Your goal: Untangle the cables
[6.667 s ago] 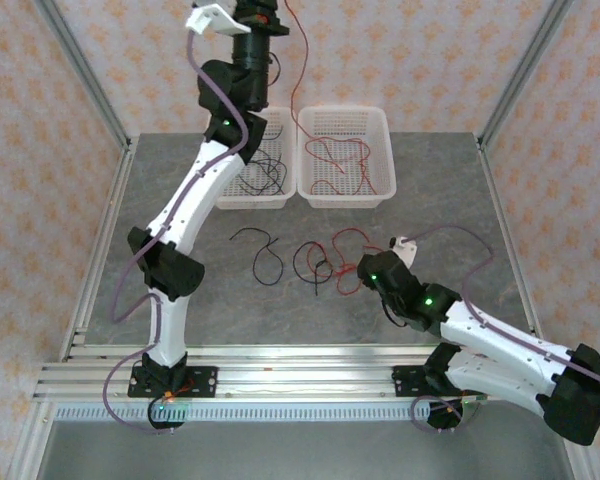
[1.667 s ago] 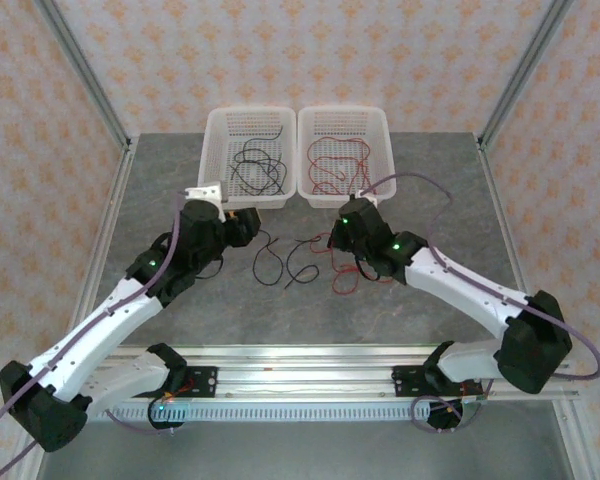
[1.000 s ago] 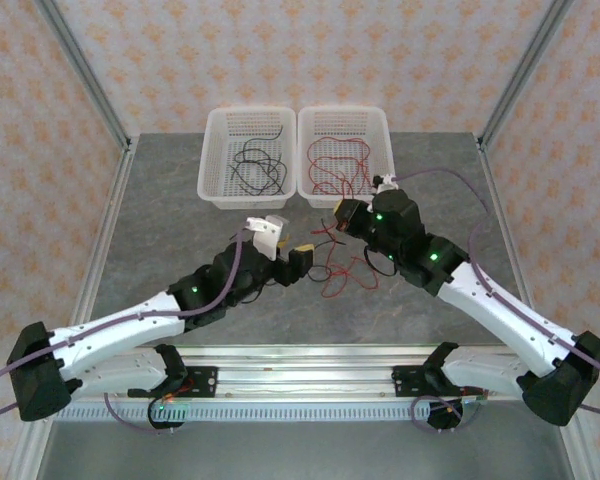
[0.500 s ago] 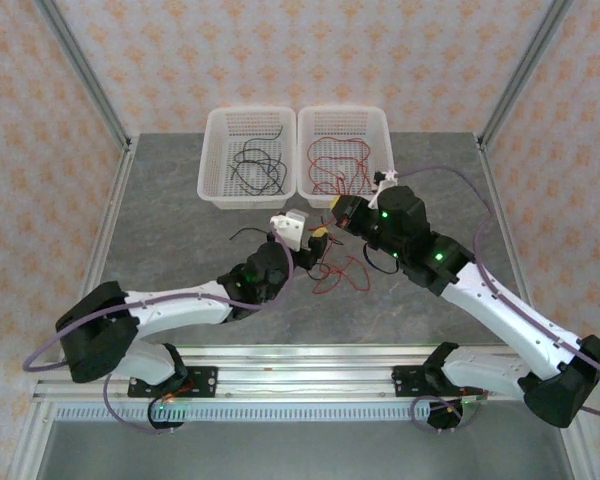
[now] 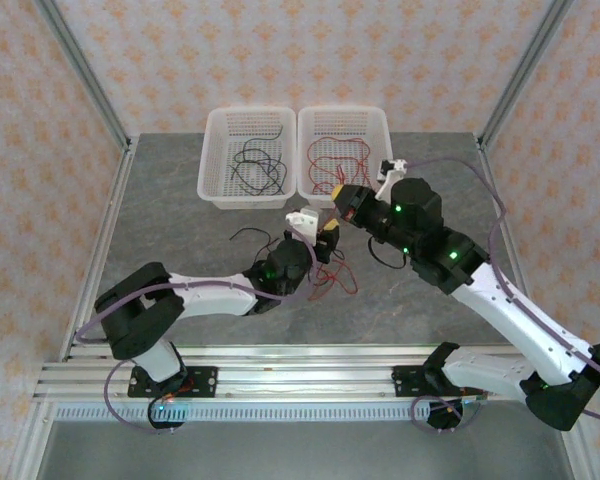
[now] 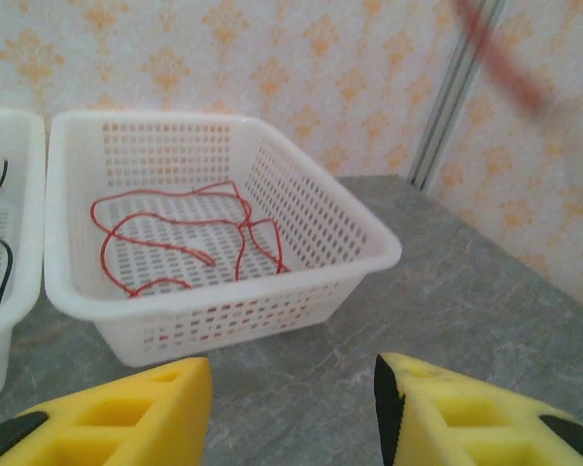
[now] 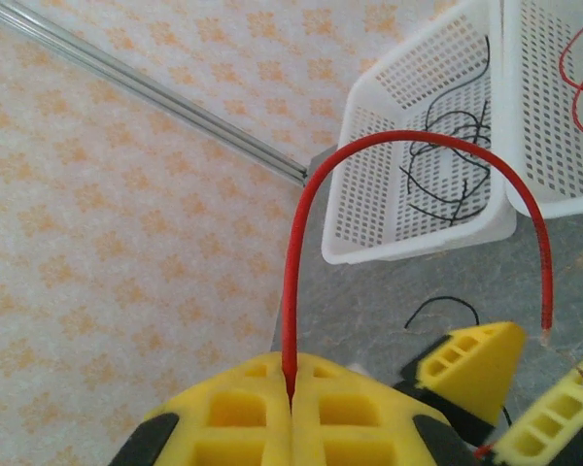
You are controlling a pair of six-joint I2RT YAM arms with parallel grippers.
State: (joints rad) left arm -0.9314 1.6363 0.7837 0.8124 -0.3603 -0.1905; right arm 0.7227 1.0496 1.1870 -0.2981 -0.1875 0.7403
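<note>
One red cable [image 7: 408, 135] is clamped in the closed right jaws and arches up from them above the surface [image 5: 180, 230]. Further red cables [image 5: 348, 275] lie tangled on the surface just beside the left jaws, which stand apart with nothing seen between them; a black cable [image 5: 242, 232] lies to their left. Beyond, the left basket [image 5: 248, 110] holds black cables, and the right basket [image 5: 342, 108] holds red ones.

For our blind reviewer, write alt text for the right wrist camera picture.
The shut yellow right gripper pinches a red cable that arches up and over to the right. Behind stands a white basket holding black cables.
</note>
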